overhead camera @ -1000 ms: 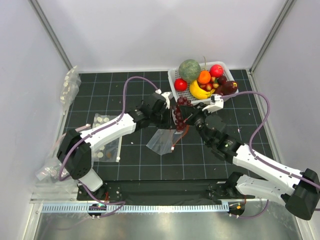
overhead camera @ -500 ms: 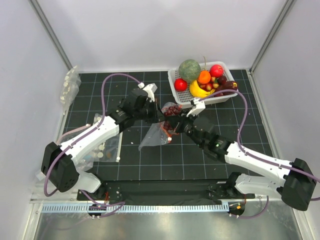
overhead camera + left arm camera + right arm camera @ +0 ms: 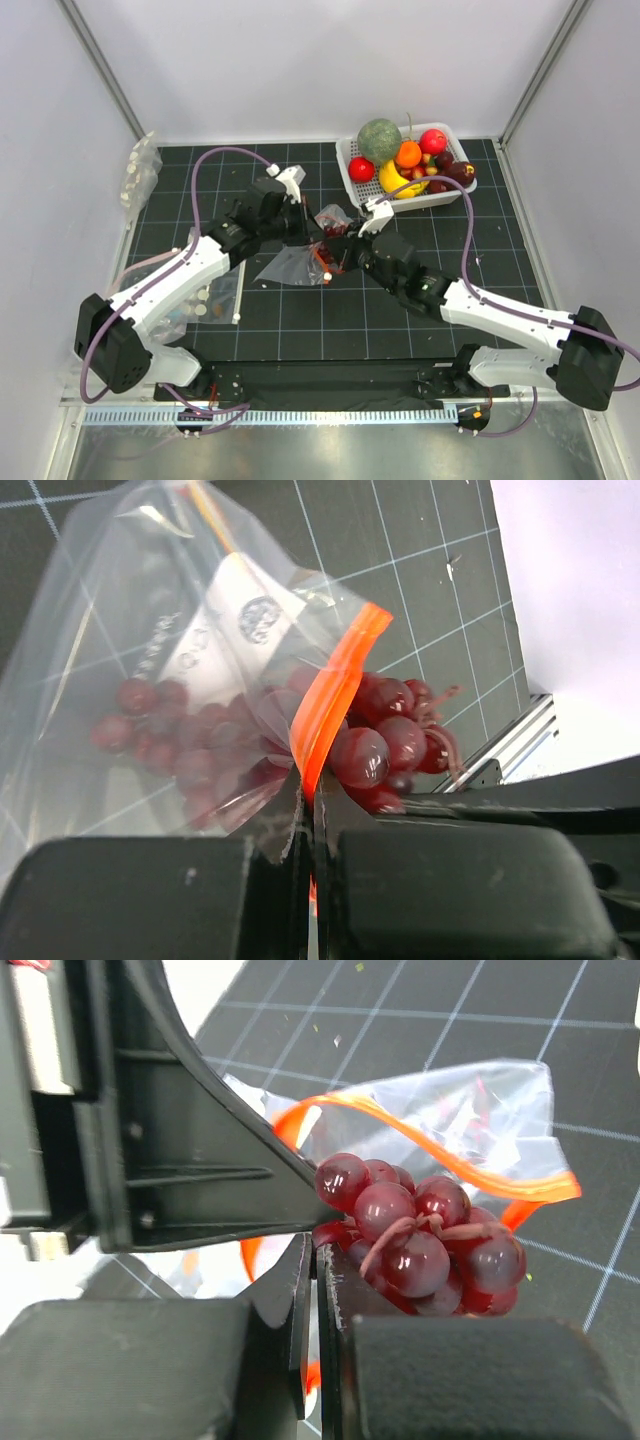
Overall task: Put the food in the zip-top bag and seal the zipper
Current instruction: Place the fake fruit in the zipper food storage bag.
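Top external view: the left gripper point(image 3: 303, 232) and right gripper point(image 3: 338, 256) meet tip to tip over the dark mat point(image 3: 200, 180), with the zip-top bag point(image 3: 290, 267) sagging beside their tips. Beyond the right fingers a white basket point(image 3: 348, 160) holds a green melon point(image 3: 379, 138), an orange ball point(image 3: 408, 153), red balls point(image 3: 361, 169) and a banana point(image 3: 397, 183). Left wrist view: the fingers press together on the zipper point(image 3: 335, 695), which runs away from the tips, slanting right. Grapes point(image 3: 360, 758) lie just beyond the tips, partly inside the bag and partly past its mouth. Right wrist view: the fingers hold the grapes at the bag's mouth, and the strip arches open to their right over the bunch.
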`<state>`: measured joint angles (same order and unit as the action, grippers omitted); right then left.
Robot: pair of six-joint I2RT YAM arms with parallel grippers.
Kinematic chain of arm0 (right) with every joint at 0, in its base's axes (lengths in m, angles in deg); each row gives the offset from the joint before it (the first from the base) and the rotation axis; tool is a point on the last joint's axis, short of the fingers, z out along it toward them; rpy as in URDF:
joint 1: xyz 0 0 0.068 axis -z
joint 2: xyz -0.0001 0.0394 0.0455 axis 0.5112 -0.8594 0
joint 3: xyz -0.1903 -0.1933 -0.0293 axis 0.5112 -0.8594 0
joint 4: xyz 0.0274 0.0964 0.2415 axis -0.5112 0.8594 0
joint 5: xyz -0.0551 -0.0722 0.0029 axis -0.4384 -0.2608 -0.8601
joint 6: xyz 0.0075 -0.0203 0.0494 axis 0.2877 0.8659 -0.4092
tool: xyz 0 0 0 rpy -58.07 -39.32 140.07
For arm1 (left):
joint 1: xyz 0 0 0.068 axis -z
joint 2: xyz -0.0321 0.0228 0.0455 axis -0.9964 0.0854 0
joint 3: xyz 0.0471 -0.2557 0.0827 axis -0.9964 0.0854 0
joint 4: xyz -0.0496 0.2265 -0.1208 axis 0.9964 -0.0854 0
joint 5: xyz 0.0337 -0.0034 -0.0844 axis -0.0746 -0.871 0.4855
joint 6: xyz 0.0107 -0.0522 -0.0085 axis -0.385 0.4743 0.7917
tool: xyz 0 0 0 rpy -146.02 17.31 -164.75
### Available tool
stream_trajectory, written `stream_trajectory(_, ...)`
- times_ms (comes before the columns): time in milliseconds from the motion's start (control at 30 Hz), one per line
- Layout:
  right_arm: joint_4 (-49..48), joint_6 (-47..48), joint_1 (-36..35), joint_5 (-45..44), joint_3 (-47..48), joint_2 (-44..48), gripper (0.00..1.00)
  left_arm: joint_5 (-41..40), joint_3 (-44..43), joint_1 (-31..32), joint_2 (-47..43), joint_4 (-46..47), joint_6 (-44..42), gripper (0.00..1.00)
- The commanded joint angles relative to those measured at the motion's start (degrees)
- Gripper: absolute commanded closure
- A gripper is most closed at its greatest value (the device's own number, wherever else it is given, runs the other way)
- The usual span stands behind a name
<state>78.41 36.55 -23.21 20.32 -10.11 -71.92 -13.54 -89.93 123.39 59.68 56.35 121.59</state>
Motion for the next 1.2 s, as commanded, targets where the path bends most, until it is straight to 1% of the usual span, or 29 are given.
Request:
stream_trajectory(0,0.30,1.29,-0.54,0.08,2.55,-0.88,0.99,1.81,0.14,-0.14,-2.26,3.26,-1.05,1.00)
stream_trajectory(100,0.48,1.89,-0.45,-1.93,2.28,-0.62,0.99,3.12,0.76,-0.05,-2.26,4.23,-1.23,1.00)
stream_trajectory(233,0.83,2.43,0.34,-1.33,2.55,0.17,0.99,9.61,0.76,0.04,-0.42,5.99,-0.96,1.00)
stream_trajectory(300,0.83,1.81,1.48,-0.37,2.46,0.34,0.99,11.55,0.41,0.12,1.16,6.25,-1.05,1.00)
stream_trajectory(367,0.92,0.85,3.23,2.96,2.46,0.17,0.99,12.70,0.06,0.56,1.87,6.52,-1.75,1.00)
stream_trajectory(433,-2.84,-2.22,8.32,9.10,0.71,0.17,0.99,12.44,0.14,1.18,2.14,6.86,-1.93,1.00)
stream_trajectory(467,-4.25,-4.06,10.17,15.48,0.00,0.26,0.99,12.96,0.32,1.27,2.14,7.22,-1.84,1.00)
stream_trajectory(500,-7.84,-7.03,14.19,19.29,-1.66,0.61,0.99,13.41,0.67,1.36,2.22,7.66,-1.50,1.00)
stream_trajectory(567,-11.46,-9.34,16.85,26.84,-2.81,0.70,0.99,14.72,1.55,1.44,2.22,10.02,-0.88,1.00)
stream_trajectory(633,-12.35,-10.57,18.61,29.42,-2.38,1.48,0.99,16.92,1.99,1.44,2.31,12.48,0.44,1.00)
stream_trajectory(767,-11.83,-13.12,18.62,31.36,-2.38,2.63,0.99,18.60,2.61,1.44,2.49,14.51,0.88,1.00)
stream_trajectory(867,-11.30,-14.62,18.71,33.74,-1.85,1.40,0.99,17.72,2.96,1.44,1.53,15.13,0.36,1.00)
stream_trajectory(900,-9.04,-14.71,18.71,33.83,-1.07,1.14,0.99,17.02,3.31,1.44,1.09,15.22,0.09,1.00)
stream_trajectory(1000,-4.64,-13.40,18.71,33.48,0.25,0.52,0.99,10.27,3.05,1.44,-0.67,12.33,-2.01,1.00)
stream_trajectory(1033,-3.14,-12.70,18.62,32.52,0.78,0.61,0.99,8.42,2.87,1.36,-1.11,10.14,-2.54,1.00)
stream_trajectory(1067,-1.47,-11.12,18.45,31.81,1.83,0.87,0.99,5.01,2.87,1.44,-1.55,9.34,-3.42,1.00)
stream_trajectory(1100,1.76,-10.32,18.36,31.20,2.36,0.96,0.99,3.67,2.87,1.44,-2.34,8.63,-3.77,1.00)
stream_trajectory(1167,4.42,-8.74,17.83,29.53,3.07,1.05,0.99,-0.54,2.78,1.44,-3.04,6.88,-4.74,1.00)
